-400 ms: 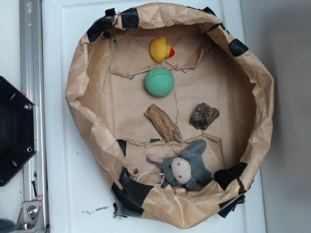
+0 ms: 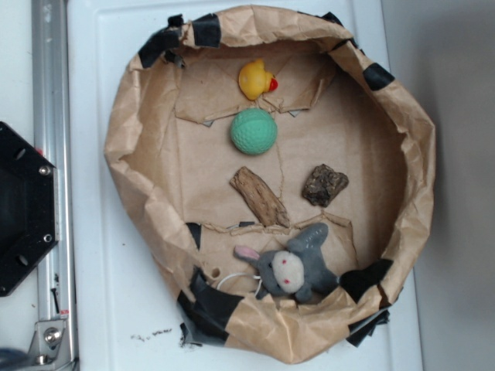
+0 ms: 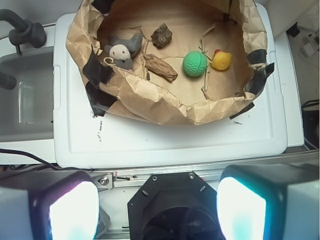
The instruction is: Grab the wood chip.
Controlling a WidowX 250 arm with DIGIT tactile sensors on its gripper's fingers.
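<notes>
White lid (image 2: pixel 100 294) carries brown paper basin (image 2: pixel 131 124) w/ dark crumbs (image 2: pixel 151 335) beside it.

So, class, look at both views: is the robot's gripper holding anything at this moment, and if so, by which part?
Nothing is held. The gripper has its jaws open and apart, far from the paper bowl, where the wood chip lies untouched.

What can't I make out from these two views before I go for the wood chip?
- Gripper, wrist view: only two blurred, glowing fingers show, tips cut by the bottom edge; it is absent from the exterior view.
- Wood chip, wrist view: small and far; the paper wall hides the floor in front of it.
- Plush toy, exterior view: lower edge hidden by the crumpled wall.
</notes>
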